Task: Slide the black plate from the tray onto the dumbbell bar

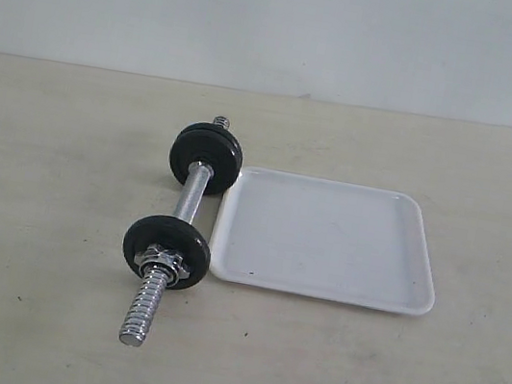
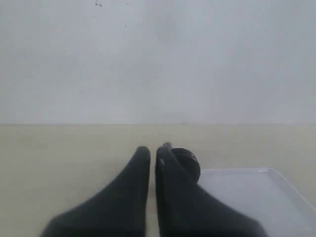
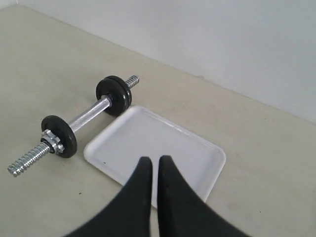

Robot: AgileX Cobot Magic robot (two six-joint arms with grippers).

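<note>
Pale beige bench [image 1: 23,311] stretching wide, matte and faintly mottled. Behind it, a plain white wall [image 1: 283,21] meeting the bench along a straight seam. One chrome star-shaped nut [image 1: 162,262] glinting toward the near left.

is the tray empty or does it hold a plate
Empty. The tray shows only bare white floor; the near black plate and far black plate sit on the dumbbell bar.

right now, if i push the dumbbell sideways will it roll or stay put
Likely rolls: it sits on two round plates. The tray rim beside it would probably block that side. The steel-looking bar and plates suggest it is heavy for its size.
</note>
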